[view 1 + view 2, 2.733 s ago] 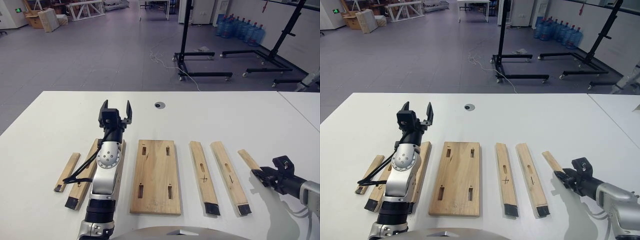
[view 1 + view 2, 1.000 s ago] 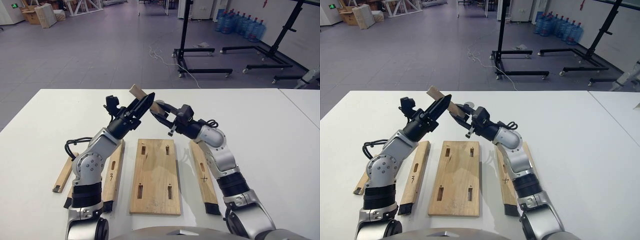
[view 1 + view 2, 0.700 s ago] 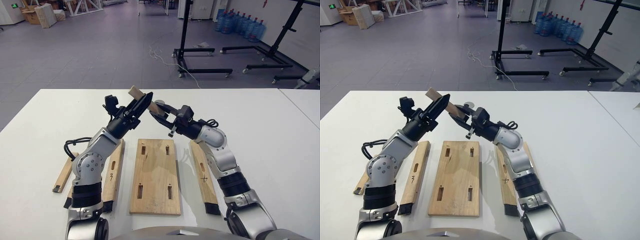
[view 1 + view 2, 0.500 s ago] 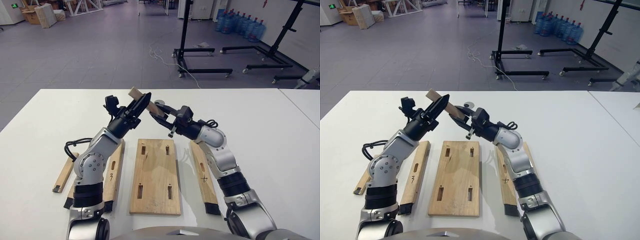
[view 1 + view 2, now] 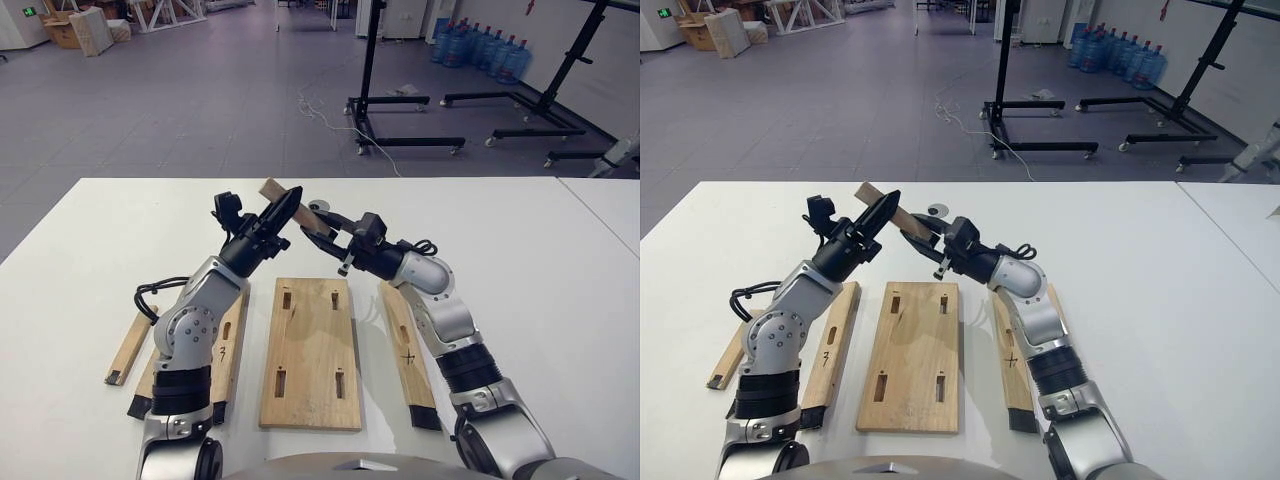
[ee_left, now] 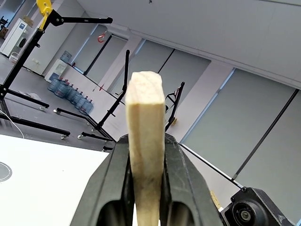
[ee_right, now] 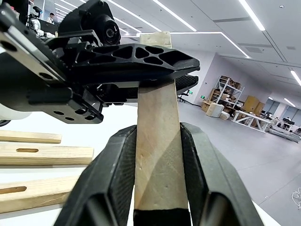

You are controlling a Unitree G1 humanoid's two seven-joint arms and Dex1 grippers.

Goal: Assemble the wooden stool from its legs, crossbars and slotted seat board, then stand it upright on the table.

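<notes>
A short wooden crossbar [image 5: 271, 188] is held tilted in the air above the far end of the slotted seat board [image 5: 311, 352]. My left gripper [image 5: 291, 198] is shut on its upper part and my right gripper [image 5: 318, 220] is shut on its lower, black-tipped end. The wrist views show the same crossbar [image 6: 146, 122] [image 7: 157, 141] clamped between each pair of fingers. On the table left of the board lie a leg [image 5: 227, 340] and a small crossbar [image 5: 131, 344]. To the board's right lies another leg [image 5: 406, 350], partly under my right arm.
A round cable port [image 5: 937, 209] sits in the white table [image 5: 540, 260] behind the grippers. More leg wood shows beside my left arm [image 5: 150, 382] and right arm [image 5: 1055, 300]. Black wheeled frames [image 5: 405, 110] stand on the floor beyond the table's far edge.
Since 2.7 s ago my right gripper brought the crossbar from the table's right side up to the middle, and my left gripper closed on it. In the last second only my left elbow shifted slightly.
</notes>
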